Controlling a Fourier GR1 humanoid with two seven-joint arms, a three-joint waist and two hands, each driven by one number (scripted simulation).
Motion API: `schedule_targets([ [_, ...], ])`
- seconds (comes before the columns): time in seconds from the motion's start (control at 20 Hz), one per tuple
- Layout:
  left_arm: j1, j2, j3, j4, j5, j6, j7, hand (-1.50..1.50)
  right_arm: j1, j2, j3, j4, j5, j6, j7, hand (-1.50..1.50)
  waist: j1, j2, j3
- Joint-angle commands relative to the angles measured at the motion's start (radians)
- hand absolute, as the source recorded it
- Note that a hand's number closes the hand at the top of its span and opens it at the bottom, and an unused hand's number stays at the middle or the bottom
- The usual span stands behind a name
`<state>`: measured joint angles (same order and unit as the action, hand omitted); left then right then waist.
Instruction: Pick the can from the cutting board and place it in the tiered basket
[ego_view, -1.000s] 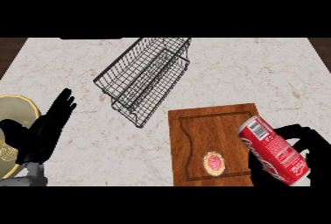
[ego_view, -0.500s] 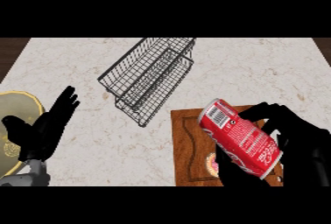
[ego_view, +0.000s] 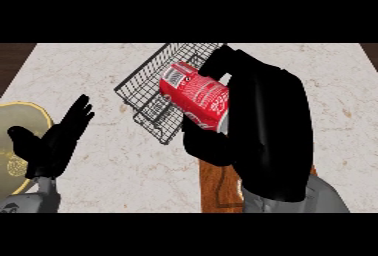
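Can (ego_view: 196, 96), red with white lettering, off the cutting board (ego_view: 218, 187) and held tilted in the air over the wire basket (ego_view: 148, 92). Barcode end points up and left. Whether it touches the wire cannot be told from this angle; it looks to be above the basket, not resting in it.

Progress, as judged: pick is done, carry is nearly done. Left to do: lower the can into the basket and let go.

Right hand (ego_view: 258, 125) wraps the can, fingers curled round its right side and top, thumb under the lower end. Hand and forearm hide much of the board; only a strip of wood shows below.

Left hand (ego_view: 55, 142) rests at the left, fingers straight and spread, holding nothing, just beside a yellow plate (ego_view: 18, 120) at the edge.

Pale marble counter (ego_view: 88, 65) underneath.
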<state>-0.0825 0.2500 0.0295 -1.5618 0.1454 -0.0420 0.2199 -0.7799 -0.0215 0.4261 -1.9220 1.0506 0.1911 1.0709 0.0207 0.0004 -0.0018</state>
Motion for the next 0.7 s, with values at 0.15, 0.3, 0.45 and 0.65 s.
schedule_targets([
  [0.15,-0.031,0.031,0.028,-0.008,0.018,-0.027,0.04,0.0,-0.247,0.021,-0.04,0.344,-0.09,-0.15,0.12,1.5,0.013,0.003,0.001],
  [0.3,0.007,0.012,0.023,0.013,0.01,-0.038,-0.024,0.0,-0.286,0.021,-0.043,0.386,-0.14,-0.135,0.16,1.5,0.003,0.001,0.0],
  [0.45,-0.023,-0.005,0.004,-0.002,-0.013,-0.003,0.035,0.0,-0.222,0.021,0.028,0.437,-0.123,-0.239,0.164,1.5,-0.001,0.0,0.001],
  [0.65,-0.036,-0.002,0.032,0.026,0.001,-0.016,-0.001,0.0,-0.329,0.021,-0.041,0.574,-0.167,-0.266,0.147,1.5,0.002,0.002,0.001],
])
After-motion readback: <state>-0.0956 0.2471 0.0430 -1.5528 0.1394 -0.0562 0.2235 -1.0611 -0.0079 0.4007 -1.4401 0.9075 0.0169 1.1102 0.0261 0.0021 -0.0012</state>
